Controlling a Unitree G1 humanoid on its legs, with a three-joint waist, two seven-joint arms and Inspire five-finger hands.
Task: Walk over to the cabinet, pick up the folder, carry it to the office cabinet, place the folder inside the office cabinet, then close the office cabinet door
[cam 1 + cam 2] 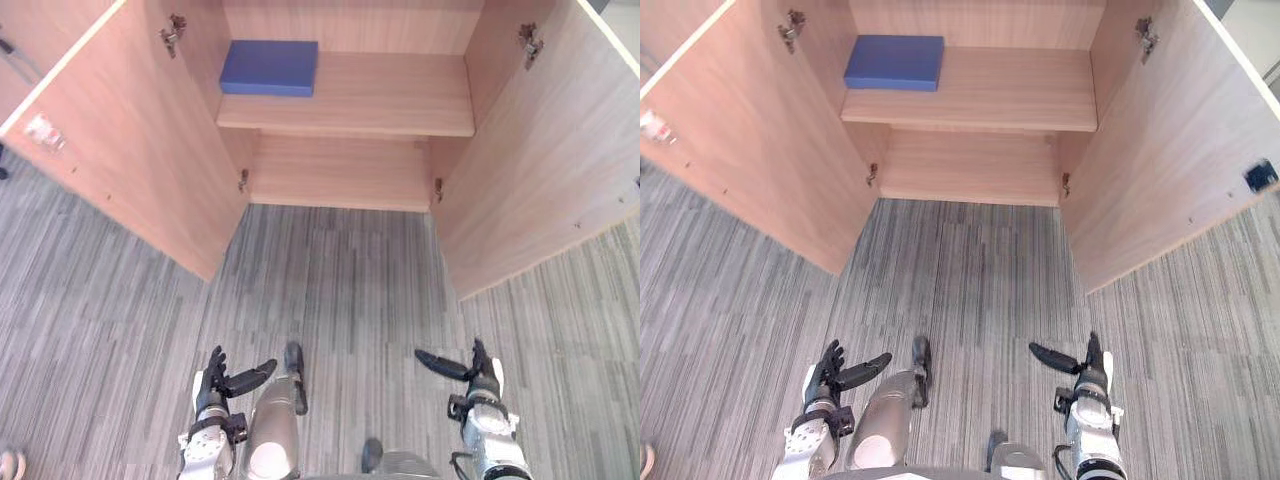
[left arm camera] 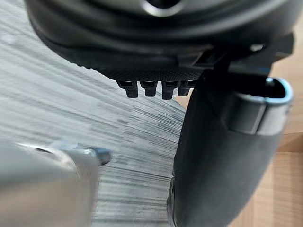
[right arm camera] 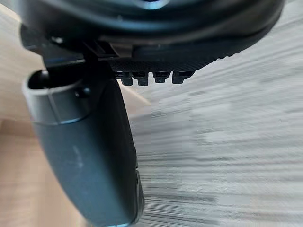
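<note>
Far left: the office cabinet [image 1: 350, 25] has its left door [image 1: 130, 150] swung wide open, inner face turned toward the middle. There is a small pale tag [image 1: 45, 132] near the door's outer edge and a metal hinge [image 1: 173, 34] up top by the cabinet side wall.

Low in the head views, the left robot hand [image 1: 213, 388] hangs over the grey striped carpet floor [image 1: 340, 280]. Fingers are roughly straight and pointing fwd, thumb stuck out toward centre: spread wide, nothing in it. Its wrist view shows the fingertips [image 2: 156, 88] in a row, w/ the thumb [image 2: 222, 156] well apart from them and carpet beyond.

Inside the cabinet, the blue folder [image 1: 269, 67] lies flat on the shelf [image 1: 390, 100], at the shelf's left end just beside the left wall, well apart from both hands. A lower compartment [image 1: 340, 170] sits under the shelf.

The right robot hand [image 1: 480, 375] is low over the carpet, fingers fwd, thumb out toward centre: also wide, holding nothing. Its wrist view gives the same read: fingertips [image 3: 151, 78] in a row, thumb [image 3: 90, 156] held away.

Far right: the right door [image 1: 540, 150] is likewise fully open, w/ a hinge [image 1: 528, 42] at the top and a small dark fitting [image 1: 1260, 175] near its outer edge.
</note>
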